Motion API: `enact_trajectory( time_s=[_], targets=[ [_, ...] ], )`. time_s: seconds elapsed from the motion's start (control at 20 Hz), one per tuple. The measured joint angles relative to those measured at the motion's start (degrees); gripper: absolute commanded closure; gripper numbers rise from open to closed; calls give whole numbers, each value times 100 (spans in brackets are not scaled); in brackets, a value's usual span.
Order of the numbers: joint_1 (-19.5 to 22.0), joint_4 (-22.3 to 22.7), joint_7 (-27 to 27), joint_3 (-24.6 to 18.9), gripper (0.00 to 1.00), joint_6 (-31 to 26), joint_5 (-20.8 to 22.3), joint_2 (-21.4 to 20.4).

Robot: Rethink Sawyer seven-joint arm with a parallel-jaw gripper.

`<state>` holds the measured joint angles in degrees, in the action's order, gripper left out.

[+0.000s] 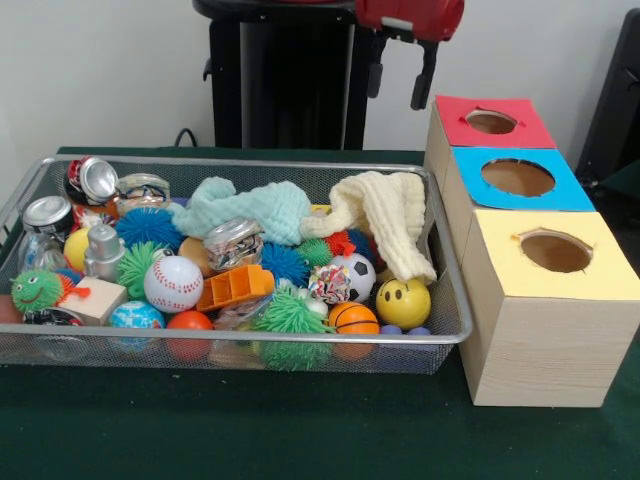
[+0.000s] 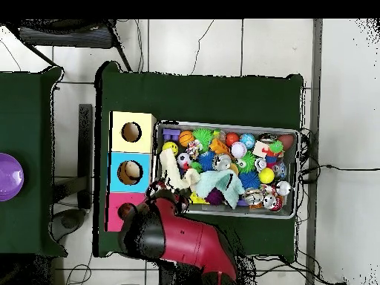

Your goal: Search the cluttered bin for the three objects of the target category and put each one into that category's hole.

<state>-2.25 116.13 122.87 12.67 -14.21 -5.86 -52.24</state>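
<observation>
The wire mesh bin (image 1: 250, 338) stands on the green table, full of clutter; it also shows in the overhead view (image 2: 223, 125). The red-bordered hole (image 1: 491, 122) tops the farthest wooden box, and shows in the overhead view (image 2: 125, 210). My gripper (image 1: 400, 80) hangs high at the back, between the bin's far right corner and the red box, open and empty. In the overhead view it (image 2: 157, 194) sits between the red box and the bin. No plush animal shows clearly. A cream knitted cloth (image 1: 385, 215) and a mint cloth (image 1: 245, 208) cover part of the pile.
A blue-bordered hole (image 1: 517, 177) and a yellow-bordered hole (image 1: 556, 251) stand in line with the red one. The bin holds a baseball (image 1: 173, 283), a soccer ball (image 1: 352, 275), a yellow smiley ball (image 1: 403, 303), spiky pom balls and cans (image 1: 92, 180). A purple bowl (image 2: 7, 177) sits on a side table.
</observation>
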Motion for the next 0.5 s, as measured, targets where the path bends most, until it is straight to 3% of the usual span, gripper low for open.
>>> enact_trajectory(
  time_s=[0.35, 0.5],
  targets=[
    [214, -41, 0, -19, 0, -72, -13, -29],
    [546, -184, 0, -110, 0, -83, -12, 27]
  ],
)
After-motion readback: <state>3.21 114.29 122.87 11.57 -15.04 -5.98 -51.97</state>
